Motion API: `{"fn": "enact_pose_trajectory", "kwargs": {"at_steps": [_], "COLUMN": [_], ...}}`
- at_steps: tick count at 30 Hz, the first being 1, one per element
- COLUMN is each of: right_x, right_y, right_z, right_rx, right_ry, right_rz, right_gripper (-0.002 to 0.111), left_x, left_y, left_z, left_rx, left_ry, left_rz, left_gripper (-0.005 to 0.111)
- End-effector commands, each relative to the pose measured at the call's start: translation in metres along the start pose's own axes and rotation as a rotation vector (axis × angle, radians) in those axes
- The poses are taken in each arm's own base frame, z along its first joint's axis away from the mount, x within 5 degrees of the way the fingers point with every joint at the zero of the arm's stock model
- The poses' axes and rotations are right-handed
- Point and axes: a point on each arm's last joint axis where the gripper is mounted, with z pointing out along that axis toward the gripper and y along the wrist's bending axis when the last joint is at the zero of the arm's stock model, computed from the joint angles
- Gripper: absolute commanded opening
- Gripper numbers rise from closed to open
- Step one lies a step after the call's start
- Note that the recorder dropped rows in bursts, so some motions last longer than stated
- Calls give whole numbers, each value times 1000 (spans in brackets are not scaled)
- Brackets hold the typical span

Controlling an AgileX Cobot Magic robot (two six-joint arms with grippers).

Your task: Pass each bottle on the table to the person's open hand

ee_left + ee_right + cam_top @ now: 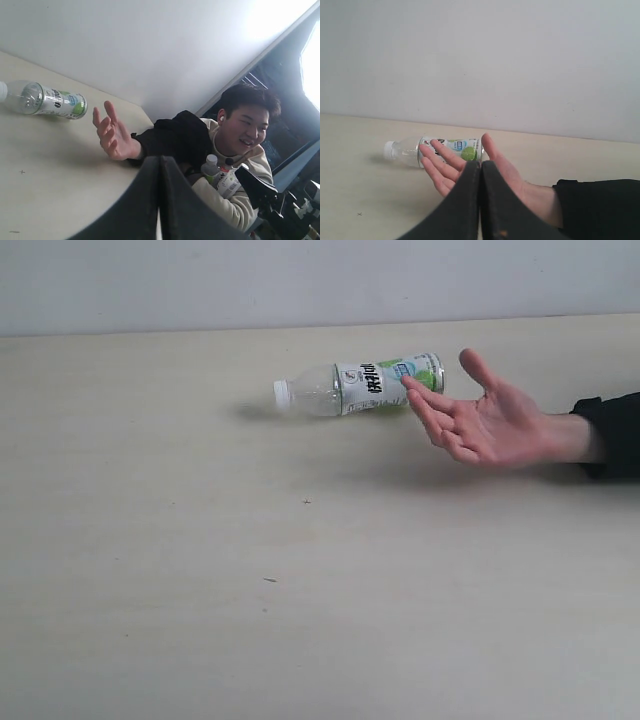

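Bottle (360,385) last; we start at our own pincers. Our left gripper (160,161) is clenched, its two dark fingers pressed flat together with nothing between them. Our right gripper (480,165) is the same, closed and empty.

Just beyond the right one lies the person's open hand (451,169), palm up, reaching in from the right over the table (200,590). Past its fingertips the bottle, clear with a green-white label, lies on its side at the far middle. Its white cap points left and its base is just beside the fingers; whether they touch we cannot tell.

For this step we judge it best to part one pincer first. We would come down across the clear shoulder left of the label, away from the fingers, and grip across the width. We would let go only once the bottle rests in the palm. A round body may roll if nudged.

The exterior view shows neither pincer. Only the left wrist view shows the person (240,135), with three more bottles (222,175) held at the chest.
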Motion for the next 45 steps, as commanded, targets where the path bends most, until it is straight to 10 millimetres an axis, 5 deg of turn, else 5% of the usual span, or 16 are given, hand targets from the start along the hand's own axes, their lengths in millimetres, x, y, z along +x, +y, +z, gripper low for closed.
{"fn": "enact_pose_trajectory", "kwargs": {"at_steps": [1, 12, 45], "right_x": [1, 1, 1], "right_y": [0, 0, 0], "right_z": [0, 0, 0], "right_rx": [-4, -5, -5], "right_ry": [-5, -4, -4], "right_rz": [-3, 5, 5], "right_gripper": [0, 0, 0], "left_x": [-2, -7, -12], "left_y": [2, -8, -12], "left_z": [-1, -2, -3], "left_rx": [-10, 87, 116], "left_ry": [-31, -102, -173], "left_rz": [-26, 301, 381], "left_gripper": [0, 0, 0]}}
